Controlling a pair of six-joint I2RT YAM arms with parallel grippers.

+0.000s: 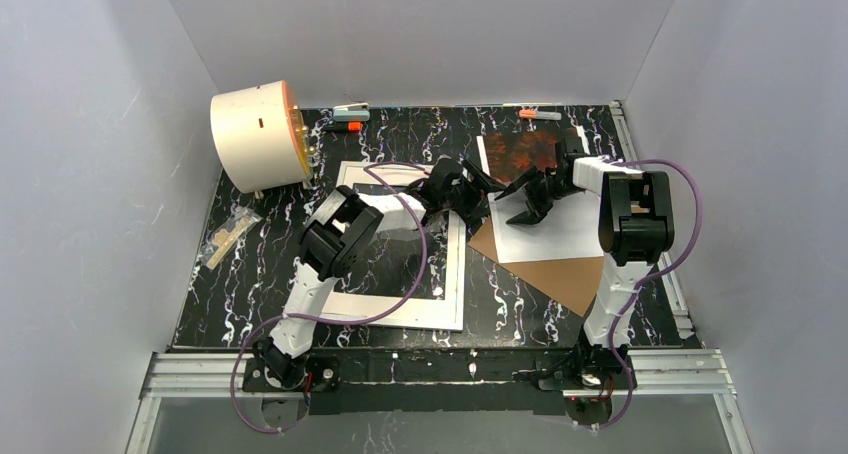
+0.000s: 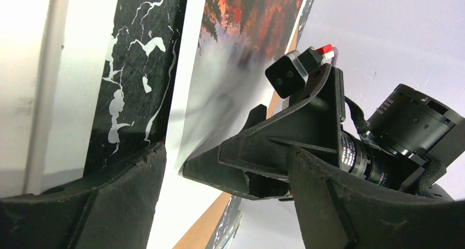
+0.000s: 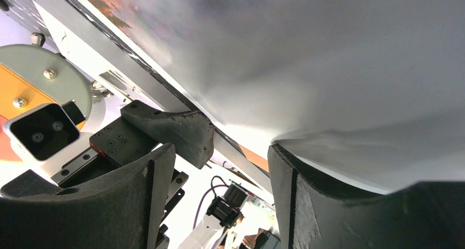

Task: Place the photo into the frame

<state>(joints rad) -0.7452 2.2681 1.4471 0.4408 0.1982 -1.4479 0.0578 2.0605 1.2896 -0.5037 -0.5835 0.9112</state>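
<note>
Photo edge touching right end effector, jaws apart.

A cream-coloured cylindrical drum with an orange face lies on its side at the far left corner of the black, white-veined marble-patterned tabletop. Nearer on the left side lies a small clear plastic bag of pale wooden pieces. Along the far edge sit two small orange-and-grey clips, one left of centre and one right of centre, with a short orange marker-like piece just beside the left one. A flat brown cardboard sheet lies skewed on the right, its near corner bare. Plain grey walls enclose three sides, and an aluminium rail runs along the near edge.
</note>
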